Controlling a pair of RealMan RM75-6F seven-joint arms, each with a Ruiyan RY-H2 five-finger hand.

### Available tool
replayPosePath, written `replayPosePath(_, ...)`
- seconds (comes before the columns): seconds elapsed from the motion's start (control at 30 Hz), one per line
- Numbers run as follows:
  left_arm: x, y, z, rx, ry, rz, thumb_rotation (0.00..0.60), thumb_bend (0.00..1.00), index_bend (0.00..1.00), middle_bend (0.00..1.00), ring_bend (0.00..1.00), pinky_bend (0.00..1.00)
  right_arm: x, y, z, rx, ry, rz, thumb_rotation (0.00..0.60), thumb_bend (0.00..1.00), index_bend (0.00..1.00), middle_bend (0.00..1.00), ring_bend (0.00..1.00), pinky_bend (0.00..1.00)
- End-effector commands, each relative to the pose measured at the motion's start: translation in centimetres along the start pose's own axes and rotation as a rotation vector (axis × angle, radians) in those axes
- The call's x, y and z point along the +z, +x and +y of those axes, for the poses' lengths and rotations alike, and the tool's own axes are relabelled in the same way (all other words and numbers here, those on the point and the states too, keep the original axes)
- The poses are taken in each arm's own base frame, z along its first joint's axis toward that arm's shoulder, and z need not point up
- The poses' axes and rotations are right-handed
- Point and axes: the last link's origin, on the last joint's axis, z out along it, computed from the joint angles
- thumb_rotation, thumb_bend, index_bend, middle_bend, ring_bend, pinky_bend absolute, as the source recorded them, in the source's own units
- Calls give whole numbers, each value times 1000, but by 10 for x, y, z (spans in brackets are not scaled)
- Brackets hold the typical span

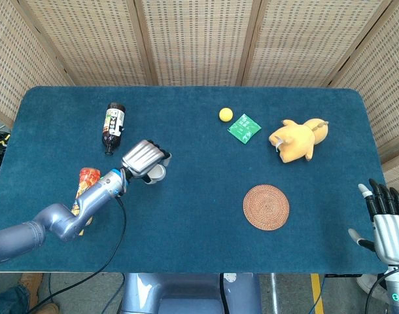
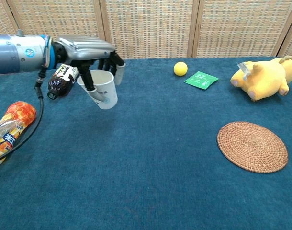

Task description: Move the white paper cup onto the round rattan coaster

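Note:
The white paper cup [image 2: 102, 92] hangs tilted above the blue table, gripped at its rim by my left hand [image 2: 91, 53]. From the head view the left hand [image 1: 144, 159] covers most of the cup [image 1: 157, 174]. The round rattan coaster [image 2: 252, 146] lies flat at the right, far from the cup, and shows as a coaster [image 1: 265, 207] in the head view too. My right hand [image 1: 386, 222] hovers off the table's right front corner, fingers spread and holding nothing.
A dark bottle [image 1: 113, 125] lies behind the left hand, also seen as a bottle [image 2: 62, 77] under the arm. An orange drink bottle [image 2: 8, 129] lies at the left. A yellow ball [image 2: 180, 68], green packet [image 2: 201, 79] and yellow plush toy [image 2: 263, 76] sit at the back right.

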Motion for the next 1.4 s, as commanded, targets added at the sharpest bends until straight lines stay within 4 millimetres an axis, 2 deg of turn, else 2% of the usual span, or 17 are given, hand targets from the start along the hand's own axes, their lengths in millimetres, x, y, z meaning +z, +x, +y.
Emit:
replayPosePath(0.03,17,8,41,42,-102,-17,600,0,473,533,447,404,0,1,3,5,-8,2,600,0,83,0,0,0)
replayPosePath(0.23,46,2,90,87,-188,-57,600,0,473,533,447,404,2,0,7,15,-17,-6,600,0,84,0,0,0)
replayPosePath(0.47,63,-14,115,110,-202,-104,600,0,465,517,430,400,2,1,11,23,-26,-8,600,0,85,0,0,0)
replayPosePath(0.5,64,-15,117,110,-201,-108,600,0,414,478,393,384,1,1,12,24,-28,-7,600,0,85,0,0,0)
replayPosePath(0.57,65,-18,119,113,-202,-115,600,0,207,319,257,325,1,2,13,25,-30,-4,600,0,85,0,0,0)
replayPosePath(0.6,65,-19,120,115,-204,-122,600,0,84,186,151,277,1,2,13,26,-31,-3,600,0,84,0,0,0)
replayPosePath(0.63,64,-20,121,115,-206,-133,600,0,12,78,67,236,1,3,13,27,-32,-2,600,0,84,0,0,0)
replayPosePath(0.7,63,-20,121,114,-213,-152,600,0,0,2,4,197,0,3,14,28,-32,-1,600,0,85,0,0,0)
replayPosePath(0.87,52,-5,120,80,-214,-119,600,0,0,0,0,110,0,3,12,32,-27,-2,600,0,85,0,0,0)
replayPosePath(0.97,36,12,107,45,-194,-69,600,0,0,0,0,29,-1,3,11,33,-22,-3,600,0,85,0,0,0)
replayPosePath(1.03,22,24,91,22,-155,-25,600,0,0,0,0,3,-1,3,10,32,-18,-3,600,0,85,0,0,0)
replayPosePath(1.1,9,31,73,-4,-104,12,600,0,0,0,0,0,-2,3,8,31,-14,-4,600,0,85,0,0,0)
replayPosePath(1.17,-9,36,45,-37,-23,45,600,0,0,0,0,0,-2,2,6,29,-7,-7,600,0,85,0,0,0)
replayPosePath(1.2,-24,37,26,-58,37,63,600,0,0,0,0,0,-3,1,5,28,-2,-10,600,0,85,0,0,0)
replayPosePath(1.3,-56,35,-3,-86,135,99,600,0,0,0,0,0,-3,0,1,23,11,-17,600,0,85,0,0,0)
replayPosePath(1.4,-98,26,-37,-116,271,143,600,0,0,0,0,0,-4,-2,-5,16,34,-24,600,0,85,0,0,0)
